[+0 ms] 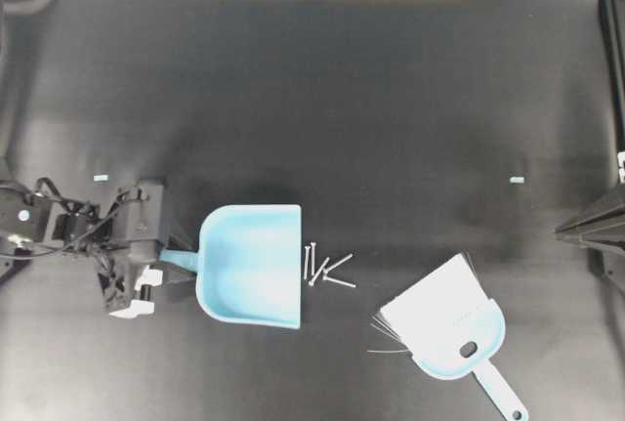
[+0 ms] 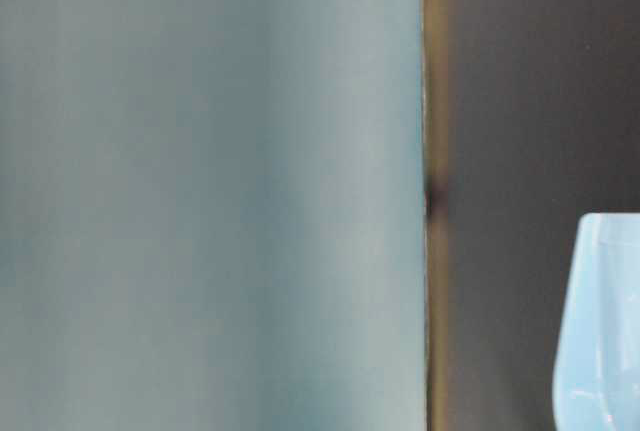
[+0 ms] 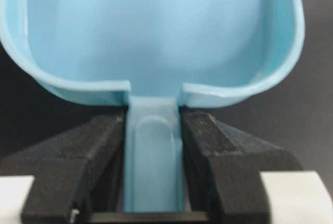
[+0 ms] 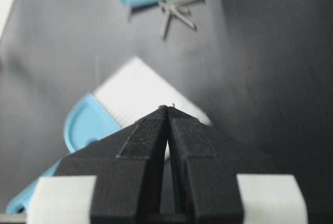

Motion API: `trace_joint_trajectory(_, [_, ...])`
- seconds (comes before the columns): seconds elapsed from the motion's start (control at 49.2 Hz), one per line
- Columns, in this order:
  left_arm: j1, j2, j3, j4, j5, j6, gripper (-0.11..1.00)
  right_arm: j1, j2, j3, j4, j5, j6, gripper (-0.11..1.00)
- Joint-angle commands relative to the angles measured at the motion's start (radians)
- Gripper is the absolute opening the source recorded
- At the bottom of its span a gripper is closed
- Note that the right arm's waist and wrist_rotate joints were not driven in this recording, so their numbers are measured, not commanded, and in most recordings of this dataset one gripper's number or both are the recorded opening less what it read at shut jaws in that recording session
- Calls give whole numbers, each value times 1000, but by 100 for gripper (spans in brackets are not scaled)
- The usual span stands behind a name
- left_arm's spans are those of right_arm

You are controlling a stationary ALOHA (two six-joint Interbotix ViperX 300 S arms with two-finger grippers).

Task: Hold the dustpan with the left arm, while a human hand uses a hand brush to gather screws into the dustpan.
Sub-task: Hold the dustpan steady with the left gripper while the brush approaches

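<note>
My black left gripper (image 3: pixel 154 146) is clamped on the short handle of the light blue plastic scoop dustpan (image 1: pixel 251 265), whose open lip faces the thin silver screws (image 1: pixel 322 267) at three o'clock; I judge a hard brush stroke could twist it loose.

The left arm's gripper (image 3: pixel 153 146) lies low at the overhead view's left, fingers clamped on the dustpan (image 1: pixel 252 265) handle, while the right gripper (image 4: pixel 167 110) moves above the table with fingertips pressed together.
</note>
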Motion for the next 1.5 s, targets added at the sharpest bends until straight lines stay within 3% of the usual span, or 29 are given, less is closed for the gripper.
trace_joint_trajectory(0.0, [-5, -37, -9, 3, -3, -9, 30, 0, 8, -2, -6, 72, 0, 0])
trace_joint_trajectory(0.203, [-9, -61, 17, 3, 12, -23, 30, 0, 11, 8, -15, 417, -2, 0])
trace_joint_trajectory(0.386, [-14, -61, 14, 3, 98, -35, 30, 0, -9, 0, 28, 526, 0, 0])
trace_joint_trajectory(1.483, [-12, -64, 5, 3, 107, -21, 30, 0, -17, 0, 26, 528, -2, 0])
